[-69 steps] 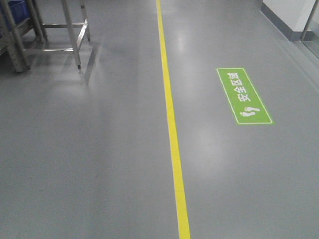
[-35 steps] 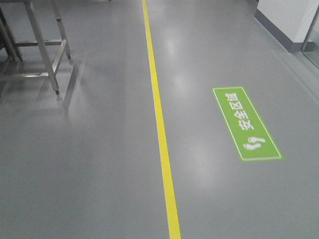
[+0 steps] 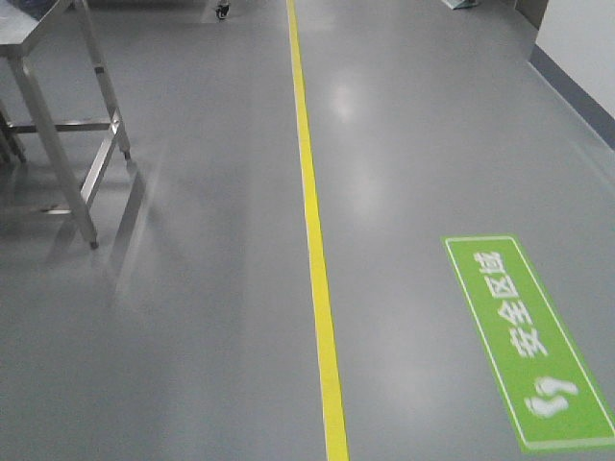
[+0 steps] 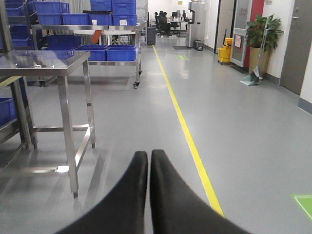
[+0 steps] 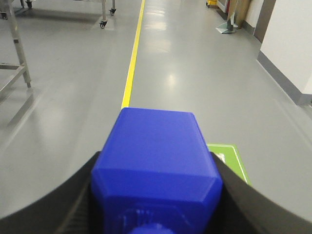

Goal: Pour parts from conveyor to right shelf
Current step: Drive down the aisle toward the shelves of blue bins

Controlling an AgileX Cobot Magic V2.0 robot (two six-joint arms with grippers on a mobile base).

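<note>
Gripping: right gripper (image 5: 157, 170) pinches blue block (image 5: 155, 146) by its flat sides.
Handling: judged light, rigid, slick plastic; keep flat-side hold.
Left gripper (image 4: 148, 163): pressed together, empty.

A green floor sign (image 3: 527, 341), right of the yellow line (image 3: 315, 250), reads 安全区域 in white, with two white footprints at its near end. White labels on the far blue bins (image 4: 126, 9) are too small to read.
</note>
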